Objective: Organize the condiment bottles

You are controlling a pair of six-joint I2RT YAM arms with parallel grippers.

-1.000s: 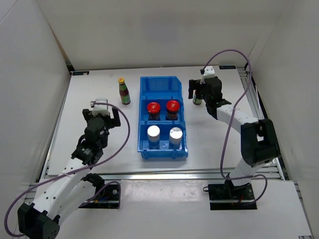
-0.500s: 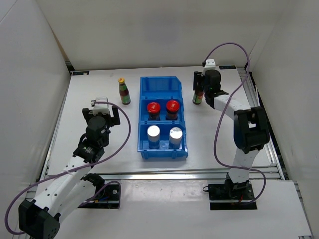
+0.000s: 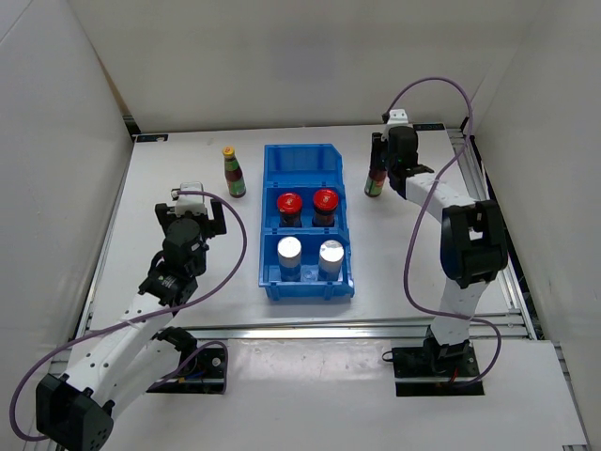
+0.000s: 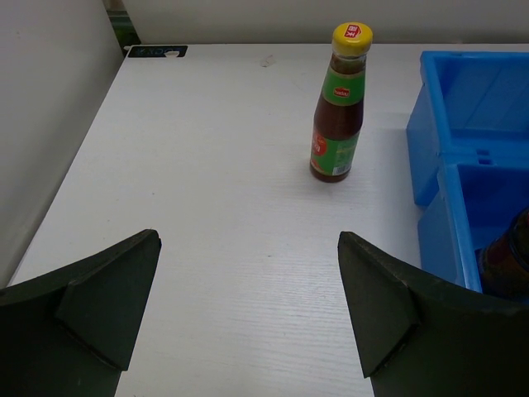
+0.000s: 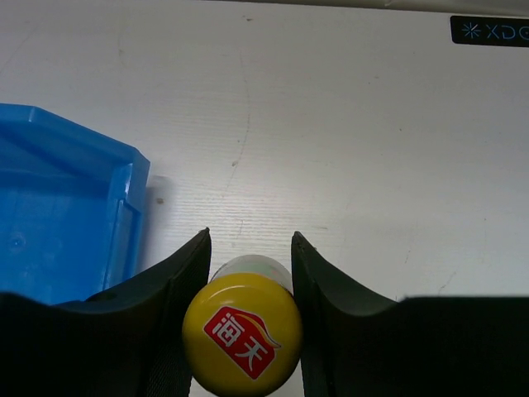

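- Top external: blue bin [image 3: 269, 178] sits mid-table [image 3: 178, 150], between the arms.
- Two red-lidded jars [image 3: 289, 208] stand side by side in its middle compartment; two shakers [image 3: 289, 255] stand in the near one.
- Left bottle [image 3: 233, 173] stands upright on the table, just left of the bin's far end, well ahead of the left gripper [image 3: 192, 203].
- Left wrist: left gripper [image 4: 248, 238] is spread wide, holding nothing.
- Right bottle [image 5: 242, 332] stands just right of the bin.
- Right wrist: right gripper [image 5: 250, 248] straddles it, fingers [image 5: 178, 281] close on each side; they clamp it.
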